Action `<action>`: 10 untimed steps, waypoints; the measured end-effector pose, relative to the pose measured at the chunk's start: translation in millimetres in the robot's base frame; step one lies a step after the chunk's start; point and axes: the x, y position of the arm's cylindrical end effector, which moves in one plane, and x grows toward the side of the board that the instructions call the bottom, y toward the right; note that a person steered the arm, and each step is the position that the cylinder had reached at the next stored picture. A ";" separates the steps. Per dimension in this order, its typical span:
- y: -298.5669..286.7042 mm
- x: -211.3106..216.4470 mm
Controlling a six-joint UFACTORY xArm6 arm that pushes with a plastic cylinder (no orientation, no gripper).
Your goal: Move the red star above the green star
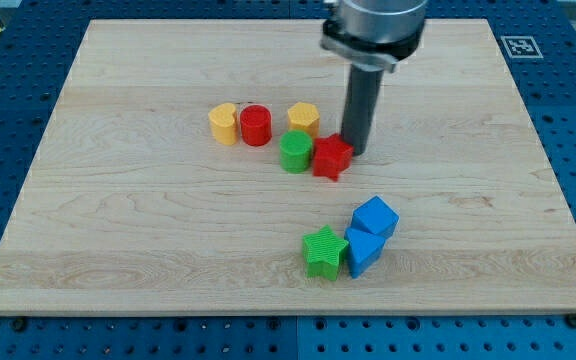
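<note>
The red star (331, 156) lies near the board's middle, touching a green cylinder (295, 151) on its left. My tip (355, 151) stands right against the red star's upper right side. The green star (324, 251) lies lower down, toward the view's bottom, below the red star and well apart from it.
A yellow hexagon (303, 118) sits just above the green cylinder. A red cylinder (255, 125) and a yellow heart-like block (225, 124) lie to the left. A blue triangle touches the green star's right side, and a blue cube lies just beyond the triangle. The wooden board (118, 220) ends on a blue perforated table.
</note>
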 end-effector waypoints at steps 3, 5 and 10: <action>-28.7 -20.3; -30.4 18.3; 4.1 61.3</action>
